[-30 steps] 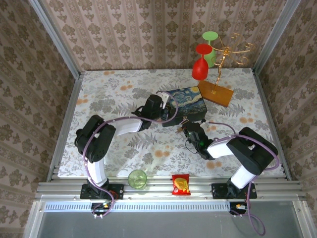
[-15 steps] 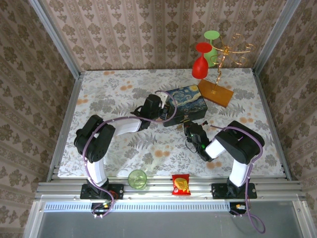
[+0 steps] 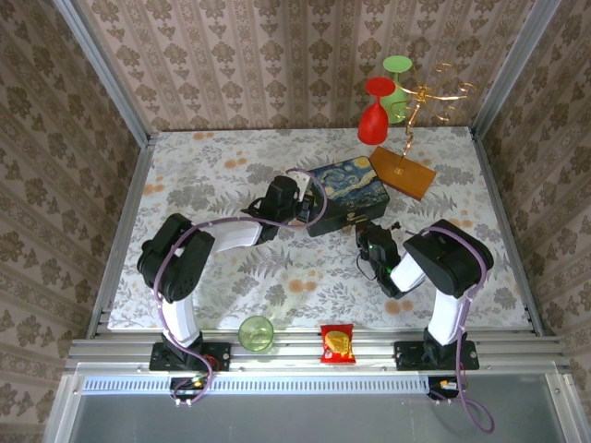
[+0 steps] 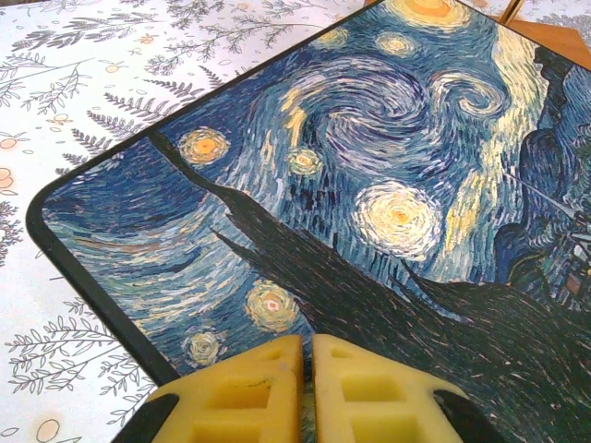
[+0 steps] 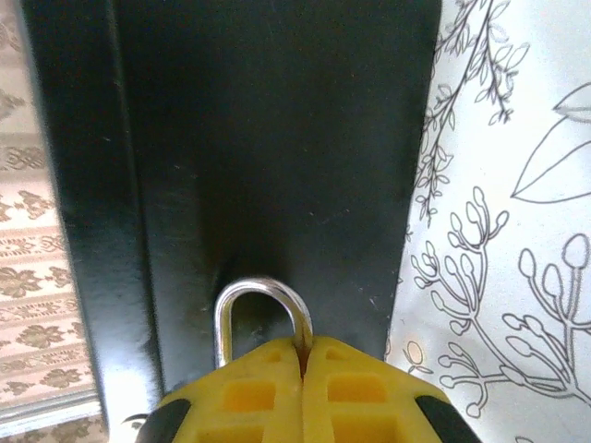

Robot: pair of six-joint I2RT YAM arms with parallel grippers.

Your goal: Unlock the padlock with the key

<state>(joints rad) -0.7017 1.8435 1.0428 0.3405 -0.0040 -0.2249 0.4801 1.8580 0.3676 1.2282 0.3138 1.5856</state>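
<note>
Overhead, patterned wallpaper walls [image 3: 277,55] enclose a floral-clothed table [image 3: 203,175]. Near its middle lies the starry-night box [image 3: 349,189], lid down, contents hidden. Behind it, a wooden-based stand [image 3: 404,173] carries a red glass [image 3: 374,125] and a green glass [image 3: 395,88], both upside down. On the near rail sit a green cup [image 3: 256,333] and a snack packet [image 3: 337,343]. The left gripper [image 4: 307,353] hovers over the lid's corner, pads pressed together with nothing visible between them. The right gripper [image 5: 304,355] is clamped on the padlock [image 5: 263,284], whose silvery shackle rises against the box's black side.
</note>
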